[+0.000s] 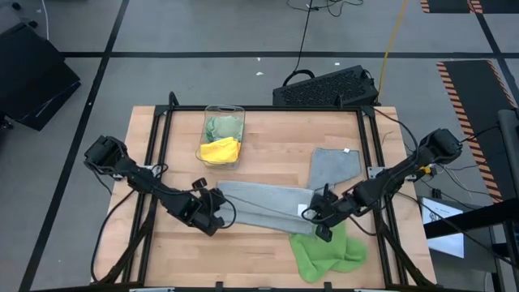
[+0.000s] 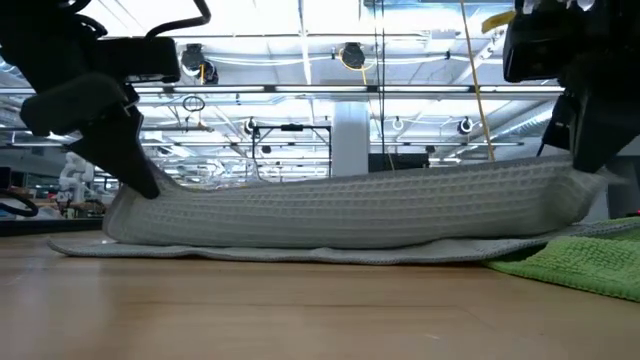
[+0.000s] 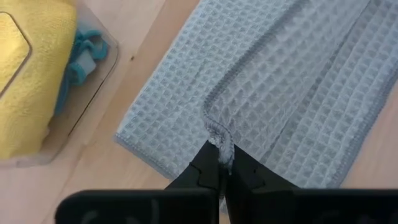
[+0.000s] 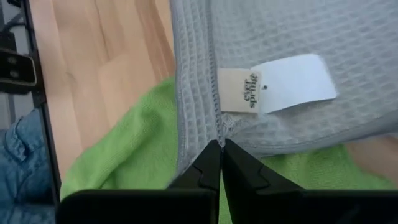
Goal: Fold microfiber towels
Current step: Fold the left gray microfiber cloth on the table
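Hidden: the bin's [image 1: 223, 136] contents are partly covered; a yellow towel [image 1: 220, 149] and a pale green one [image 1: 224, 126] are made out.
Left gripper [image 1: 217, 212]: clamped on the grey towel's [image 1: 263, 207] left corner.
Right gripper [image 1: 318, 212]: pinched shut on its right corner, by the white tag [image 4: 292, 82].
Bright green towel [image 1: 326, 251]: partly overlapped by the grey towel.
Second grey towel [image 1: 335, 165]: laid flat behind.
Surface: wooden table [image 1: 268, 142].
Room: ceiling lights are seen beyond.
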Controlling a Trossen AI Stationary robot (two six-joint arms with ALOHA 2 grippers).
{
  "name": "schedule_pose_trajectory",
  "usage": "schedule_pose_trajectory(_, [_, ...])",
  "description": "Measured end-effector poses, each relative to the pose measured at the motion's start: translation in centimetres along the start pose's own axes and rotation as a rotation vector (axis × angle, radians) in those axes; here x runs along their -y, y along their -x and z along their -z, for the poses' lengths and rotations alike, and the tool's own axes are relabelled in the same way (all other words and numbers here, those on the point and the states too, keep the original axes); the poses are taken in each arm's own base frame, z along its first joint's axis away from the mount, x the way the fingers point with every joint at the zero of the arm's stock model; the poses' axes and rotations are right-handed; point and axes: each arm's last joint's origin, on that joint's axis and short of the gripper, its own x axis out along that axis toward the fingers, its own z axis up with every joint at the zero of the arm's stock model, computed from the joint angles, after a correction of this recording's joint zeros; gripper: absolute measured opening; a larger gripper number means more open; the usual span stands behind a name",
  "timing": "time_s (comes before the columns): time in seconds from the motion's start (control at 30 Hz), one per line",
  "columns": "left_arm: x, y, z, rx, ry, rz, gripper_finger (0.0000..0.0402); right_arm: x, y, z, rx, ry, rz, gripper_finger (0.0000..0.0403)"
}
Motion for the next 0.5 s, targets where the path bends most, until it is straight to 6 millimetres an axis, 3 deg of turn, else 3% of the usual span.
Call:
schedule_pose_trajectory(0.2, [-0.04, 0.0, 0.15, -0.032, -0.007, 0.012, 0.0024, -0.19, -0.65, 0.05, -0.026, 0.016, -0.022, 0.0004])
schedule_pose_trajectory(0.5, [0.1, 0.01, 0.16, -0.049, 0.003, 0.039, 0.0011, -0.32, -0.92, 0.03, -0.027, 0.029, -0.033, 0.0004])
